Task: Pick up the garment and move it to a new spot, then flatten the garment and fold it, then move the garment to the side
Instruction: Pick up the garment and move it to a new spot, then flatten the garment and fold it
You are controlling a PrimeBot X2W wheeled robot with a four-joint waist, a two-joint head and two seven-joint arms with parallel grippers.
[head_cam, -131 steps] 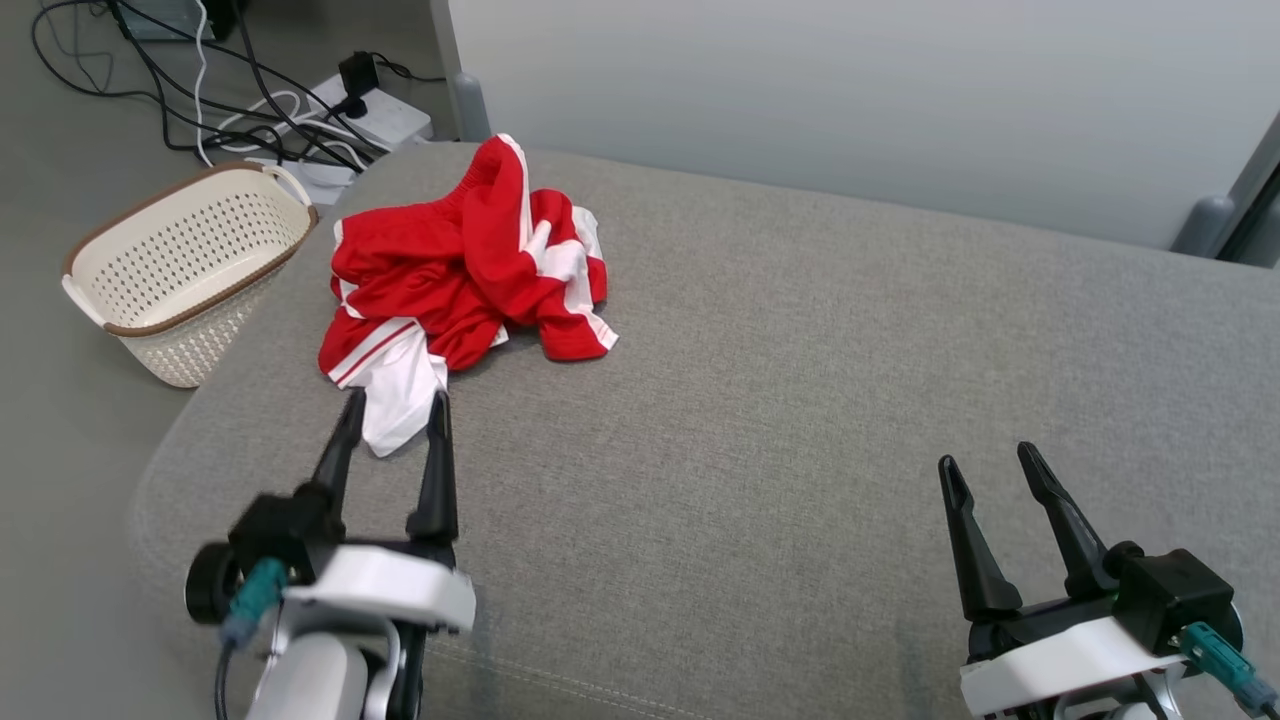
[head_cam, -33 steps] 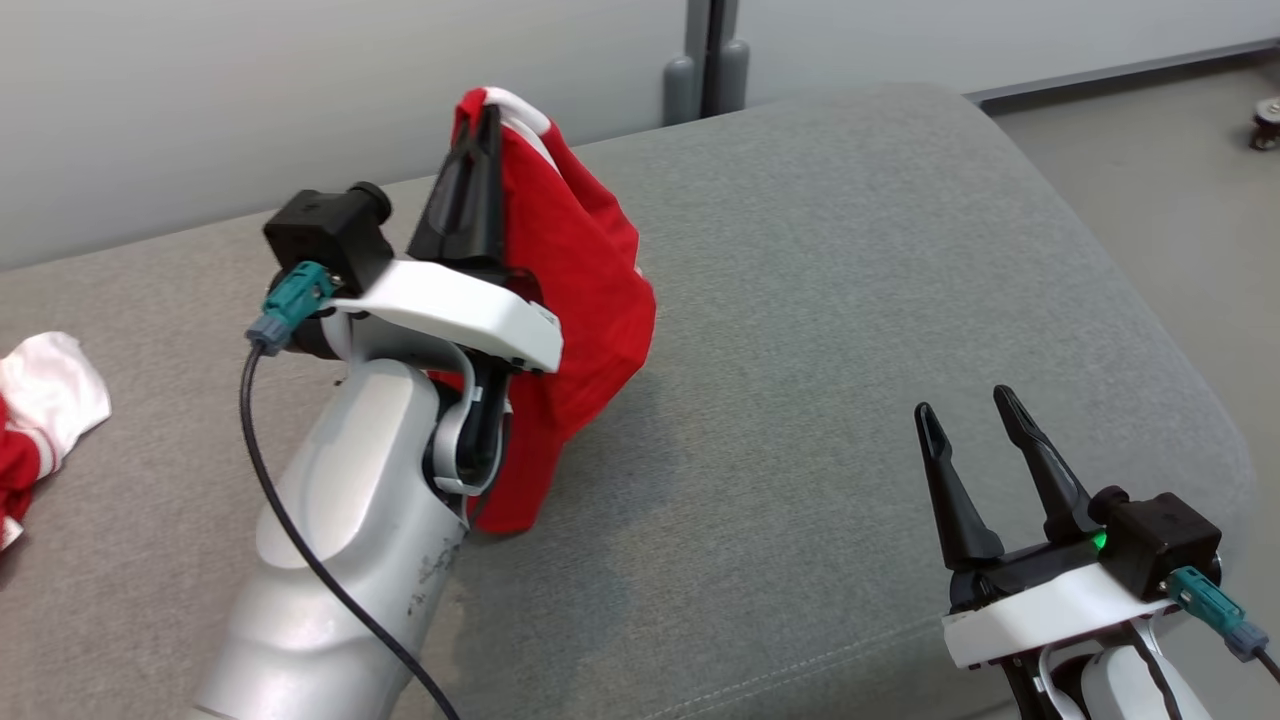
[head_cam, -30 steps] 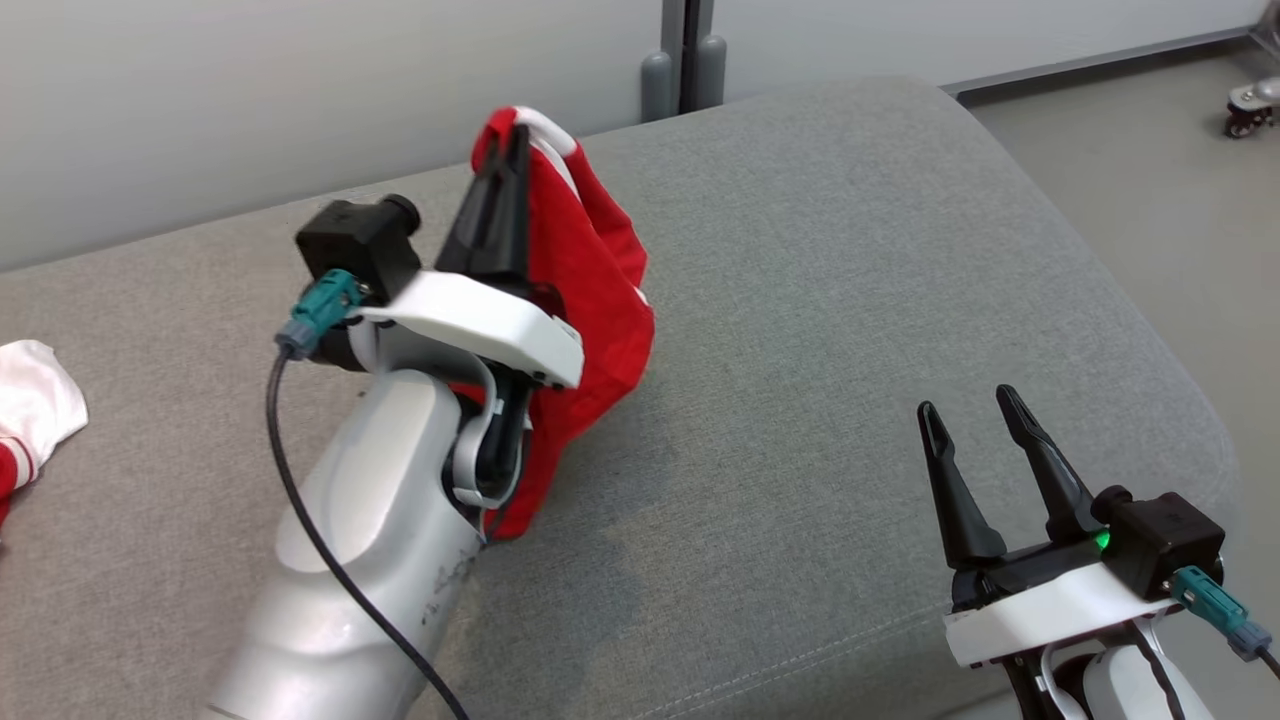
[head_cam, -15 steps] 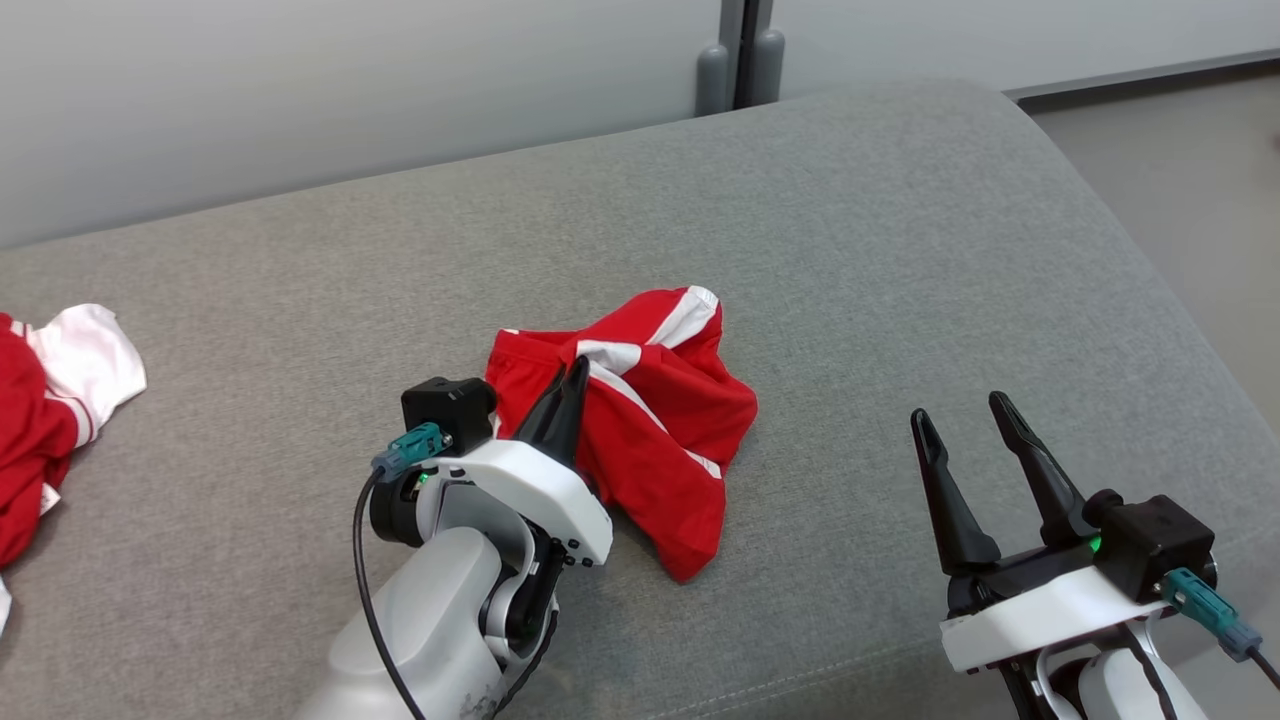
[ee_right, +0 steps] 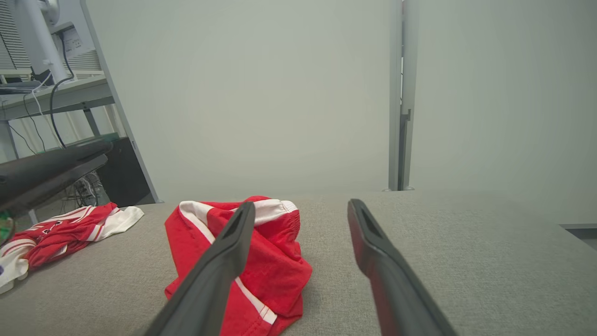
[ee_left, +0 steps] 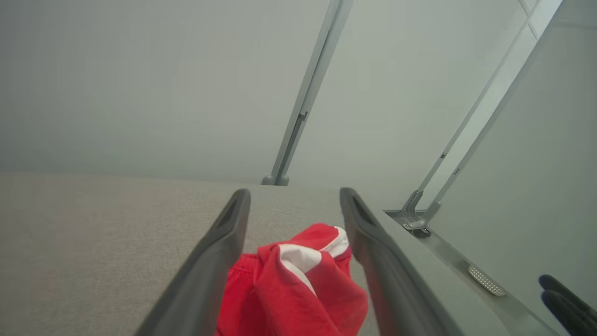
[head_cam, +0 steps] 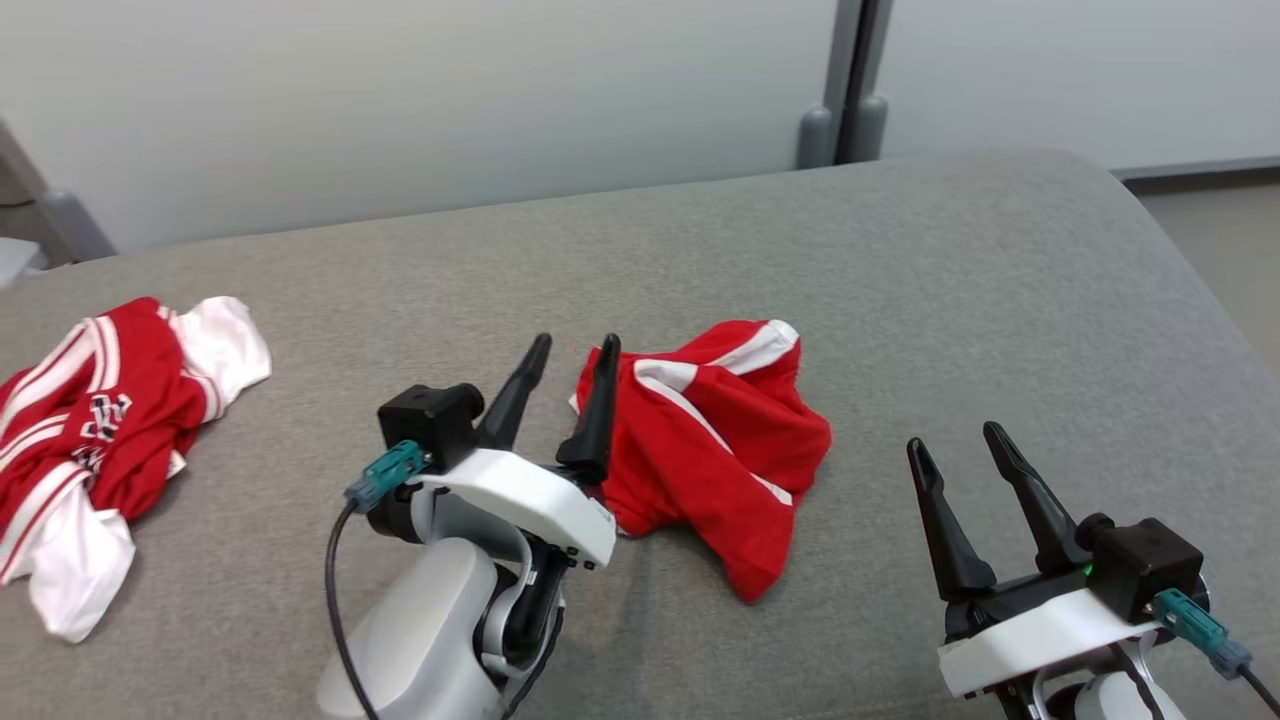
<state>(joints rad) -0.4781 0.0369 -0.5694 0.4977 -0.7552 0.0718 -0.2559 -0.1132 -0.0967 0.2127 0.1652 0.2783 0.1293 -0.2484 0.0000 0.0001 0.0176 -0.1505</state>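
Crumpled red-and-white fabric shorts (head_cam: 715,450) lie mid grey upholstered cushion (head_cam: 950,300), L gripper (head_cam: 577,342) spread open in the air clear of them, R gripper (head_cam: 953,437) open, empty.

Right half of cushion (head_cam: 1000,300) open to its right edge. Crumpled red garment (head_cam: 720,440) blocks centre. Red-white heap (head_cam: 100,410) at left edge.

Two garments: shorts (head_cam: 720,450), jersey (head_cam: 100,420); two tools: left tool (head_cam: 577,343), right tool (head_cam: 952,437)
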